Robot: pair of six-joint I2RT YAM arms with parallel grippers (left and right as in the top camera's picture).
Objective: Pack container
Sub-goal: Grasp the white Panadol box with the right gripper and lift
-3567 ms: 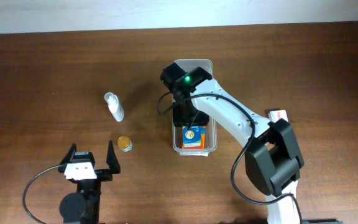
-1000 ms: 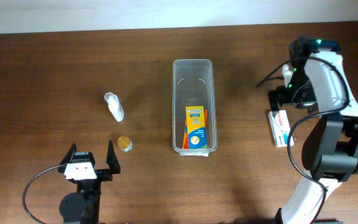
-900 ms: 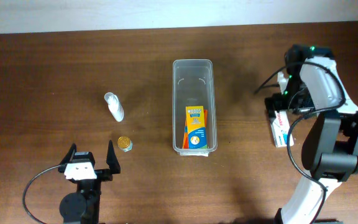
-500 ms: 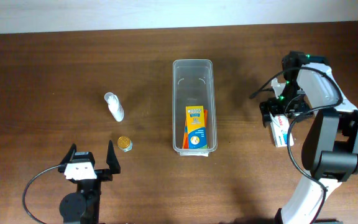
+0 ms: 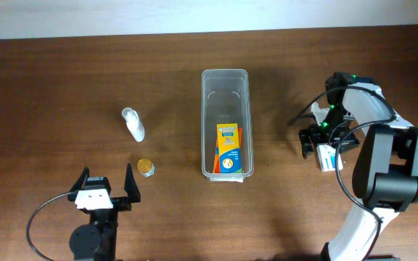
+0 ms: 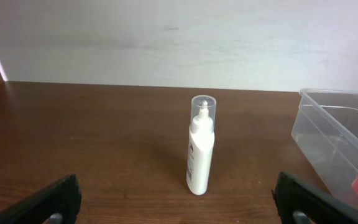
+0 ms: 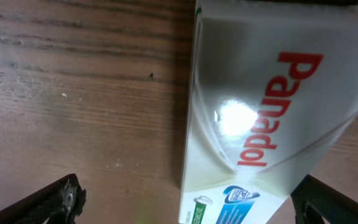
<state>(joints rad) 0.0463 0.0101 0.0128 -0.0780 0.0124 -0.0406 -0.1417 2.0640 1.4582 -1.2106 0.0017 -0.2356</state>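
- The tabletop, dark brown wood, looked just as it had a second earlier.
- The container had not shifted. It lay lengthwise at the middle of the tabletop, between my two arms, clear enough to show the wood through its empty far half.
- The right gripper was the only thing that had moved. A few seconds back it was over the container; a second ago it hung off to the right, farther up the tabletop. Now it had come in low over a white carton, well apart from the container and to its right. Its jaws stood wide, one tip at each bottom corner of the right wrist view.
- The left gripper sat where it had been, at the near left. Its jaws were wide and held nothing, and the container lay ahead of them and off to the right. Only a corner of it showed at the right edge of the left wrist view.
- The white carton, lettered "Panadol" in red, lay flat between the right jaws. I could not tell whether either tip touched it.
- An orange box lay flat in the near half of the container, unmoved.
- A white bottle with a clear cap stood upright, left of the container.
- A small gold round thing lay near the bottle, on its near side.
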